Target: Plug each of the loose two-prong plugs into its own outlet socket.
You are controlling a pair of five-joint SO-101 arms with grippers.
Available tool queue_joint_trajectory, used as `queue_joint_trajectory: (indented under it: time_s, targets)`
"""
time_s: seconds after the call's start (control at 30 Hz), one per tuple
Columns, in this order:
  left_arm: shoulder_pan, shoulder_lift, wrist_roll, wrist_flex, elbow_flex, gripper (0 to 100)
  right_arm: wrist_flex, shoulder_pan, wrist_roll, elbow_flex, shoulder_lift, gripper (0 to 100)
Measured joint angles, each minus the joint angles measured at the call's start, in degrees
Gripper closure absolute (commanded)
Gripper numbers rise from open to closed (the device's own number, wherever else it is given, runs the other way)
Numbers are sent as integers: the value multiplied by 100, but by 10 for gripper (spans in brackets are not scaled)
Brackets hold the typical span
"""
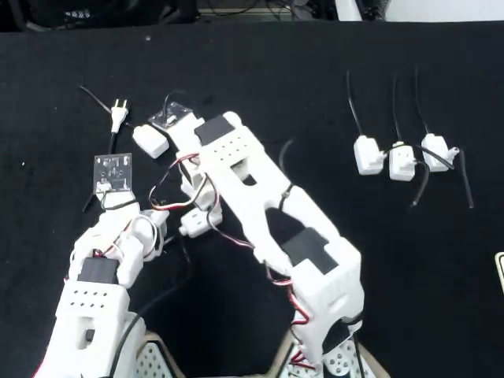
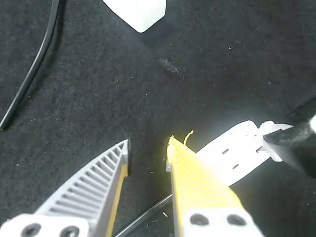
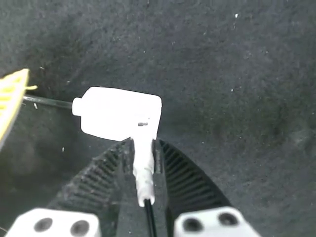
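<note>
Loose plug (image 1: 118, 115) lies left of socket (image 1: 150, 140) (nearby).

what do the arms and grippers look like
Both arms are blocky white shells with black motor panels and loose red, black and white wires. The left gripper has ribbed triangular fingers, one grey and one yellow. The right gripper has black ribbed fingers. Both have pale bases with screw holes.

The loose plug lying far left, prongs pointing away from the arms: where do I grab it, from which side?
Take the loose plug by its white body, just behind the prongs, coming down from above and pinching its two sides. It lies flat with the cable trailing back toward the arms, so this likely leaves the prongs free.
</note>
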Motion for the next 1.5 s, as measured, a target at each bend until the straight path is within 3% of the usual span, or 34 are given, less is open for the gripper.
queue_joint_trajectory:
  time_s: [0.43, 0.8, 1.5]
  targets:
    - [0, 0, 0, 0, 0, 866, 88, 9, 0, -132, 149, 988]
    - [0, 0, 0, 0, 0, 866, 1415, 237, -255, -1653, 941, 988]
    - [0, 0, 0, 0, 0, 866, 1451, 97, -255, -1811, 1064, 988]
